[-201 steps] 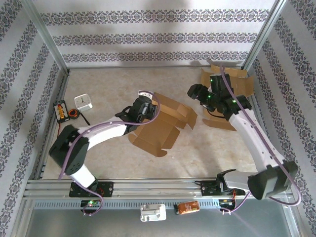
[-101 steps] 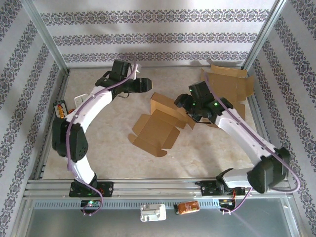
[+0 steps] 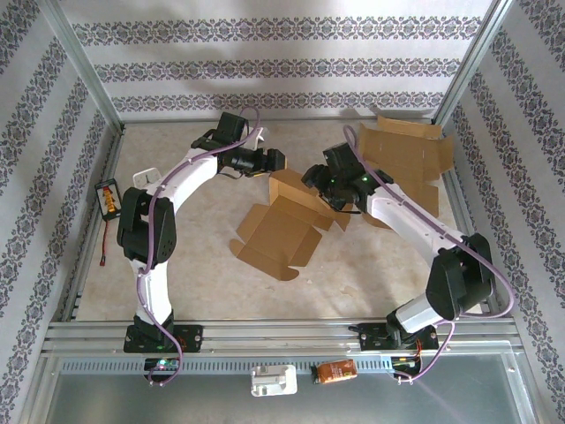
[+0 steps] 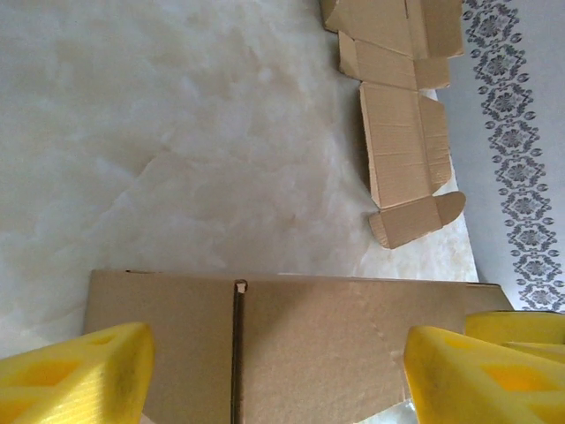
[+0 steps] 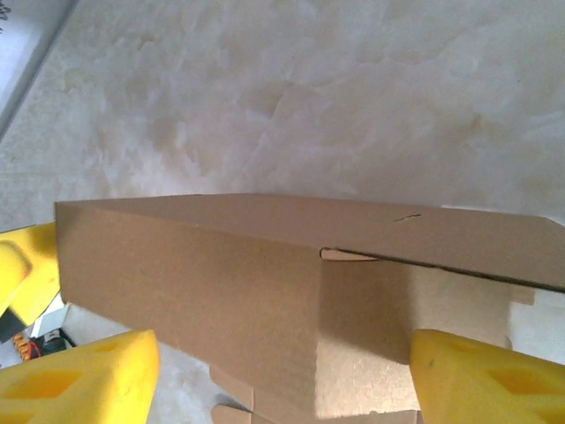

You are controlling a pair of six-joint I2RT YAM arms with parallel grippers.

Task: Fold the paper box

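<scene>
At the left gripper (image 3: 269, 161): jaws wide apart, nothing pinched. Yellow foam fingers (image 4: 75, 375) in the two lower corners of the left wrist view. Brown raised flap (image 4: 300, 340) spanning the gap beyond them, one slit running up it left of centre. Contact between pads and flap: cannot tell.

At the right gripper (image 3: 311, 177): jaws likewise wide apart, nothing pinched. Yellow fingers in the lower corners of the right wrist view, the tilted cardboard between them. Top edge crossing mid-frame, a short slot at the seam.

Top view: both grippers at upper centre, near each other. Left one just left of the raised flap, right one just right of it.

Task item, the paper box (image 3: 274, 234): centre of frame on the pale table (image 3: 353, 283), mostly unfolded. Lower-left part lying flat with tabs splayed toward the bottom. Upper-right flap standing up between the grippers.

Further out:
- Spare cardboard blanks (image 3: 408, 159) at upper right of the table, partly under the right arm. Also at upper right of the left wrist view, next to the patterned wall (image 3: 282, 66).
- Small orange-and-black device (image 3: 109, 196) with a cable at the left table edge, well apart from the box.
- Aluminium rail (image 3: 282, 334) across the bottom.
- Below the rail, an orange object (image 3: 335, 371) and a white object (image 3: 272, 382), details too small to tell.
</scene>
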